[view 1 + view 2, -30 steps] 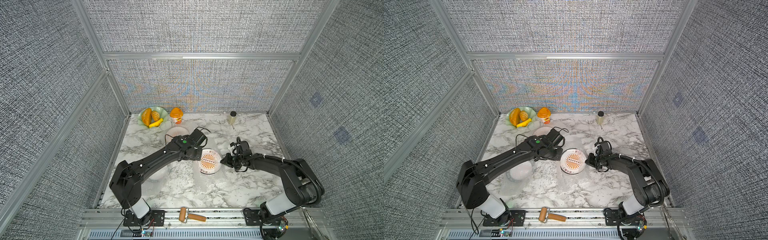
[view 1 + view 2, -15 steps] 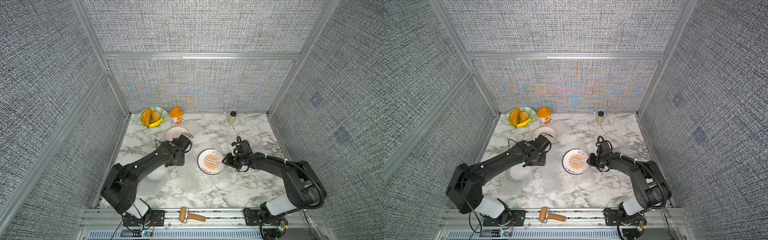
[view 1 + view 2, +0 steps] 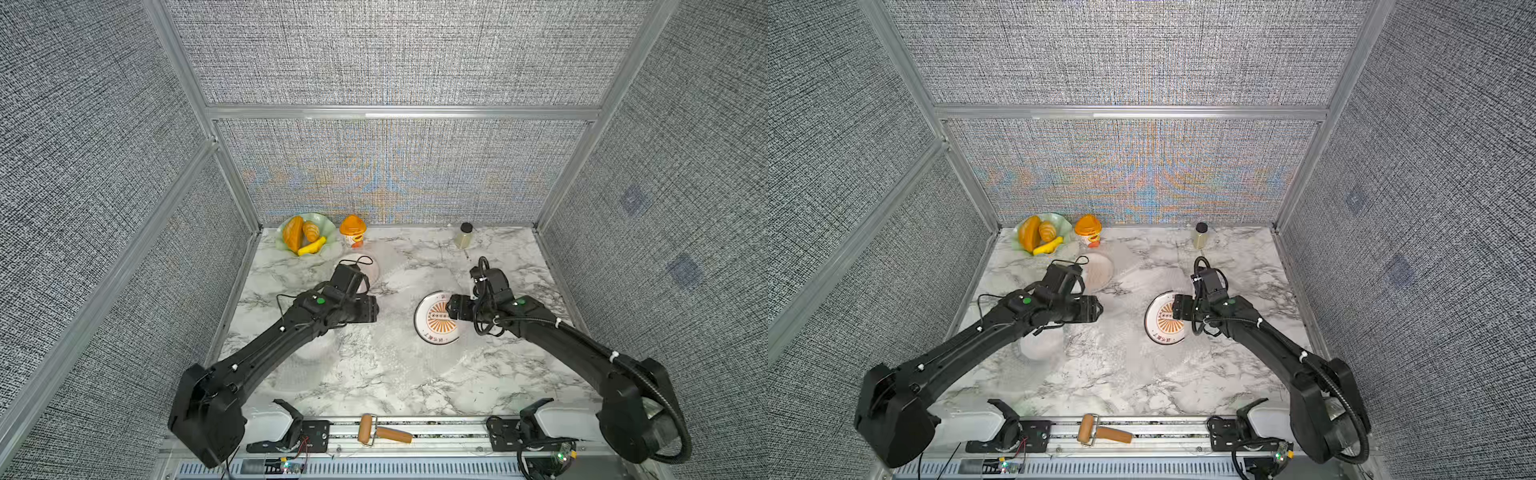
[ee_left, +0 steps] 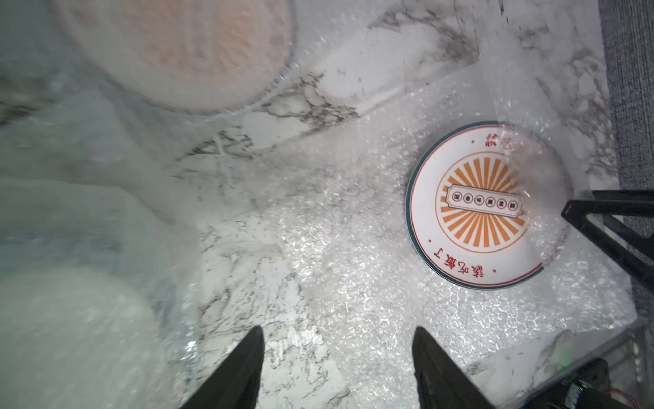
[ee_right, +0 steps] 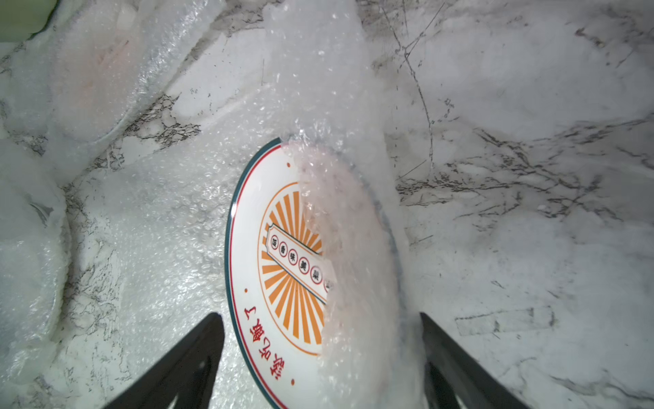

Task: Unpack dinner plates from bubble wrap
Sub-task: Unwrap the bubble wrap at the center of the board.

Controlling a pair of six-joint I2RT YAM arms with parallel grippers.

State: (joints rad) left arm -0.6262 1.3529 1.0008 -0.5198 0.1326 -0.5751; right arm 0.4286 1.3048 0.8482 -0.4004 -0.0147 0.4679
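Note:
One dinner plate [image 3: 434,328] [image 3: 1160,328] with an orange sunburst lies near the table's middle on a spread sheet of bubble wrap [image 3: 390,357] [image 4: 354,283]. A flap of wrap [image 5: 354,248] still covers the side of the plate [image 5: 269,265] nearest the right arm. My right gripper [image 3: 452,309] [image 5: 320,325] hovers open over that covered edge. My left gripper [image 3: 376,309] [image 4: 338,340] is open and empty, left of the plate [image 4: 470,212]. A second plate [image 3: 1098,272] [image 4: 177,46] lies wrapped at the back. A third [image 3: 1040,345] [image 4: 70,336] lies wrapped under the left arm.
A pale green dish with bread [image 3: 305,237], an orange cup [image 3: 352,230] and a small dark-capped bottle [image 3: 463,237] stand along the back wall. A wooden-handled roller [image 3: 382,434] lies on the front rail. Fabric walls close in three sides.
Both grippers were shut beside the sunburst plate and now stand open. The left arm has drawn back to the left, away from the plate. The plate now lies flatter and a little further right.

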